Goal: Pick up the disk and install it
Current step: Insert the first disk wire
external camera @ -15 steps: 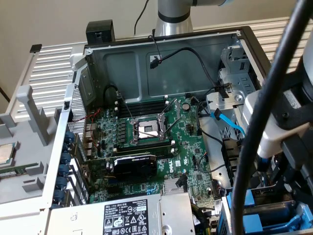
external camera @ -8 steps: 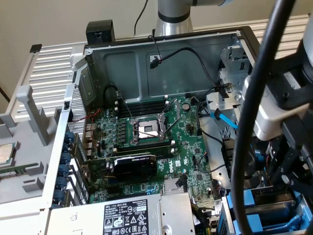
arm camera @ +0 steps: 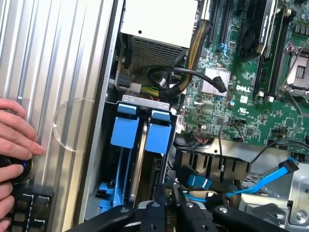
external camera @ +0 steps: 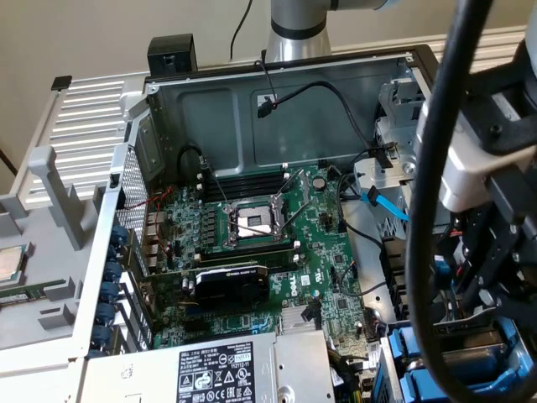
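The disk (arm camera: 158,133) upright, just beside the other blue carrier (arm camera: 124,126).
We see the fingers (arm camera: 154,212) nearly closed at its near edge; grip unconfirmed.

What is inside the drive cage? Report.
One blue carrier and a second blue carrier stand side by side in the drive cage; whatever they hold is covered by their fronts.

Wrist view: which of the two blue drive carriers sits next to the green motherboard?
The carrier beside the motherboard; the other carrier sits toward the case's outer wall.
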